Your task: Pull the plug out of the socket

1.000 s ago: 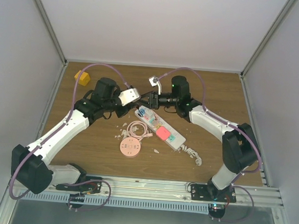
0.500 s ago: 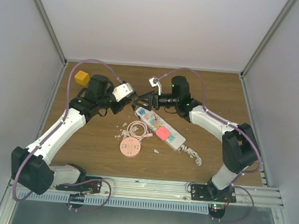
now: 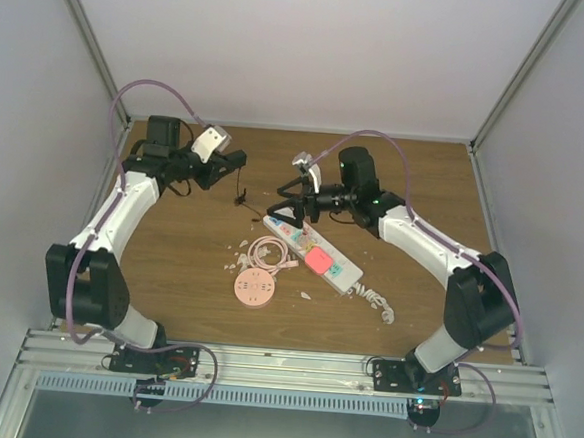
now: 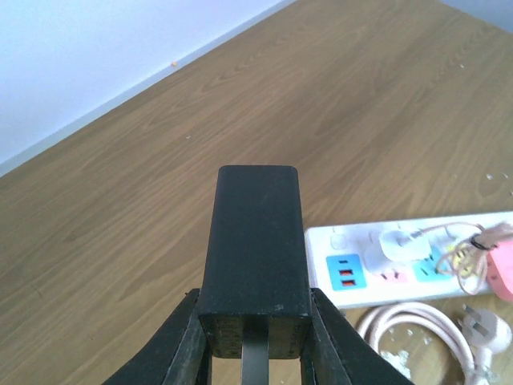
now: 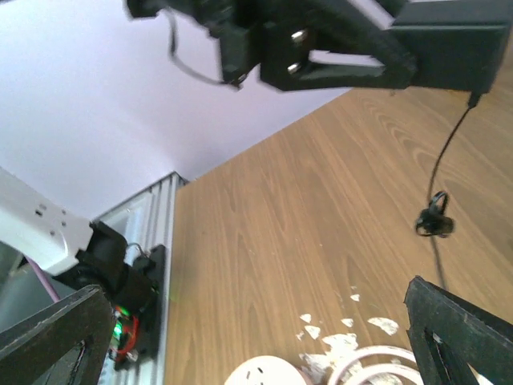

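table (image 4: 120,208): wood-grain top, smooth, low satin sheen.
plug (image 4: 255,241): black plastic block, matt, faint fine texture.
left gripper (image 4: 255,309): black plastic fingers, matt.
plug cord (image 5: 446,152): thin black sheath, probably rubber; view too coarse to be sure.
power strip (image 4: 341,241): white plastic, smooth, glossy; blue and pink socket faces also plastic.
pink cable (image 4: 393,311): smooth plastic jacket, slight gloss.
pink disc (image 3: 253,289): plastic, flat matt look.
arm shells (image 3: 111,221): white moulded plastic, semi-gloss; joints black, matt.
frame rail (image 3: 292,364): bare metal, brushed, ribbed.
walls (image 3: 304,49): white panel, matt.
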